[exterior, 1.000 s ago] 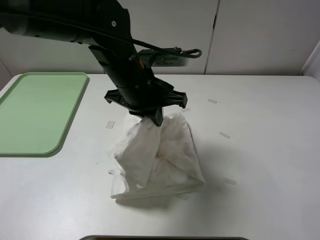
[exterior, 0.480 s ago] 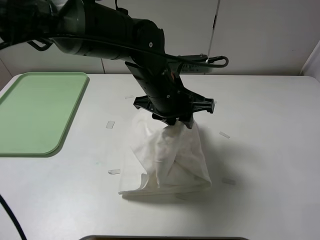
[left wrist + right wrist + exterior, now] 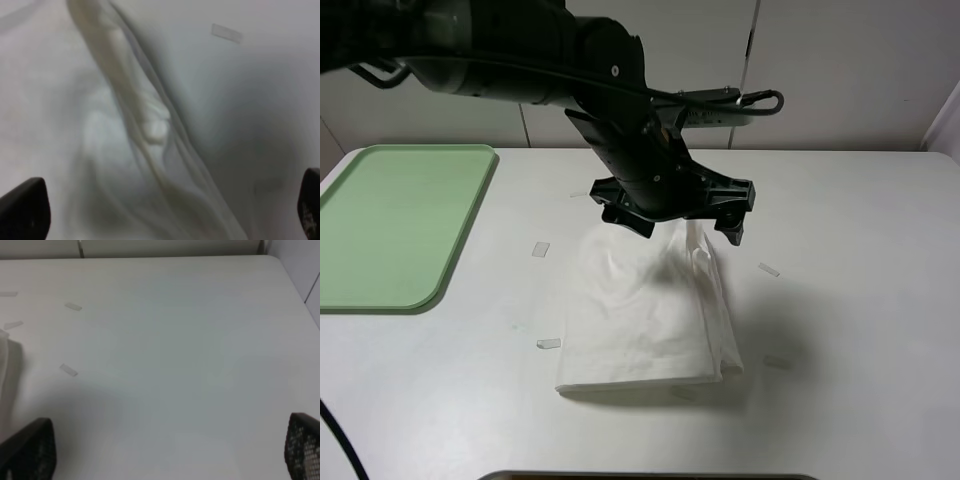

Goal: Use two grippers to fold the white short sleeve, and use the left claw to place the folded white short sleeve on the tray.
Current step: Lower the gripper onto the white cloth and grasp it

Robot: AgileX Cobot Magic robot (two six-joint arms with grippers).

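The shirt (image 3: 645, 315) lies folded, soft and light — likely to sag unless pinched through all layers at its 3 o'clock edge. Left claw (image 3: 670, 222) hovers spread wide, holding nothing; the tray (image 3: 395, 225) sits toward 9 o'clock.

Robot lab, bare white table (image 3: 860, 300), pale tape strips (image 3: 768, 269), plain white wall panels (image 3: 840, 70)

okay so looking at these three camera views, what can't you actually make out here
- The white short sleeve: its far edge in the high view is hidden under the left hand; in the left wrist view the cloth is blurred.
- The tray: its left side is cut off by the edge of the high view.
- The right hand: only two fingertips show at the corners of the right wrist view; the high view does not show it.
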